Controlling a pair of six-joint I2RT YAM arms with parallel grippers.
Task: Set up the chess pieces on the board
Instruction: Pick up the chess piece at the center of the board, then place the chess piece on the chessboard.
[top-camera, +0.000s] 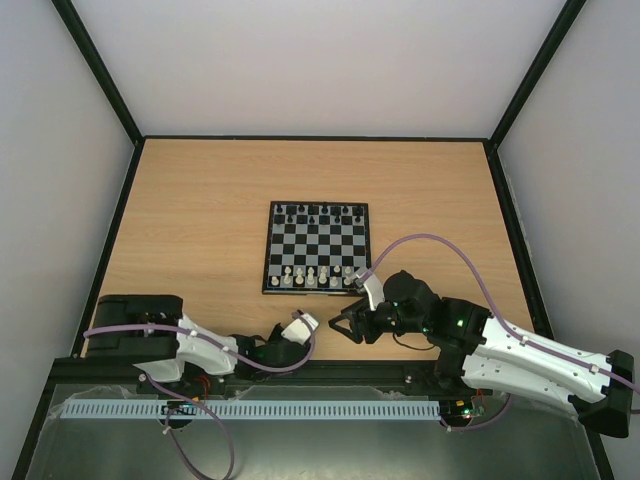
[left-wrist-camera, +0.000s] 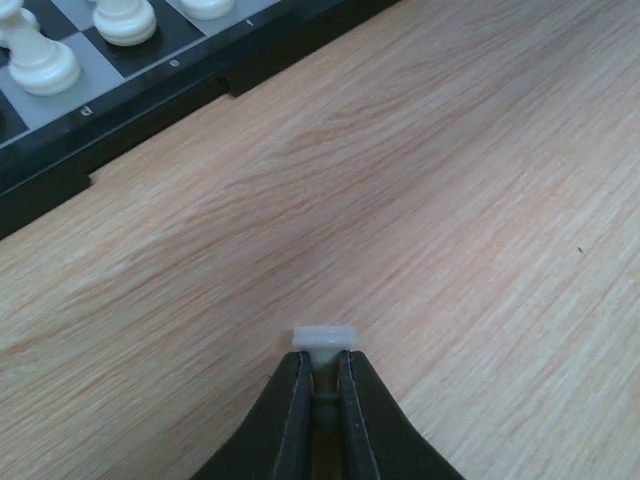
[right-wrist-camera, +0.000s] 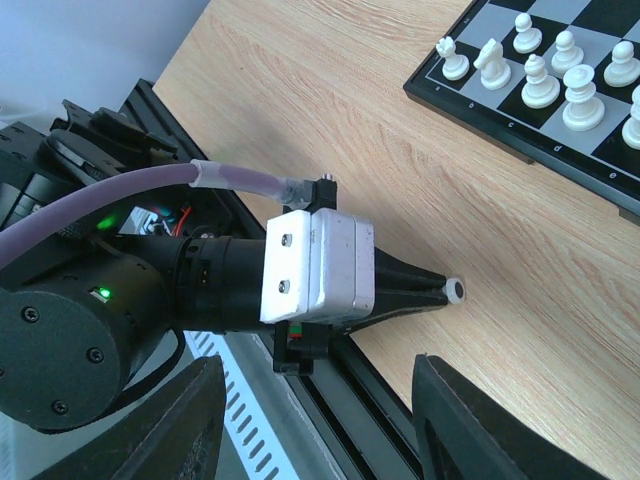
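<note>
The board (top-camera: 317, 248) lies mid-table, with black pieces (top-camera: 318, 212) along its far row and cream-white chess pieces (top-camera: 310, 277) along its near rows. My left gripper (top-camera: 315, 319) is low over the wood just in front of the board. It is shut on a white chess piece (left-wrist-camera: 326, 337), whose round base sticks out past the fingertips (left-wrist-camera: 295, 400). The right wrist view shows this piece (right-wrist-camera: 455, 290) at the left gripper's tip, and white pieces (right-wrist-camera: 540, 85) on the board's rim (right-wrist-camera: 520, 130). My right gripper (right-wrist-camera: 320, 430) is wide open and empty, just right of the left one (top-camera: 350, 325).
A black part of my left arm sits at the near left of the table. A grey slotted cable tray (top-camera: 250, 410) and a black rail run along the near edge. Purple cables (top-camera: 440, 243) loop over both arms. Black frame posts border the table.
</note>
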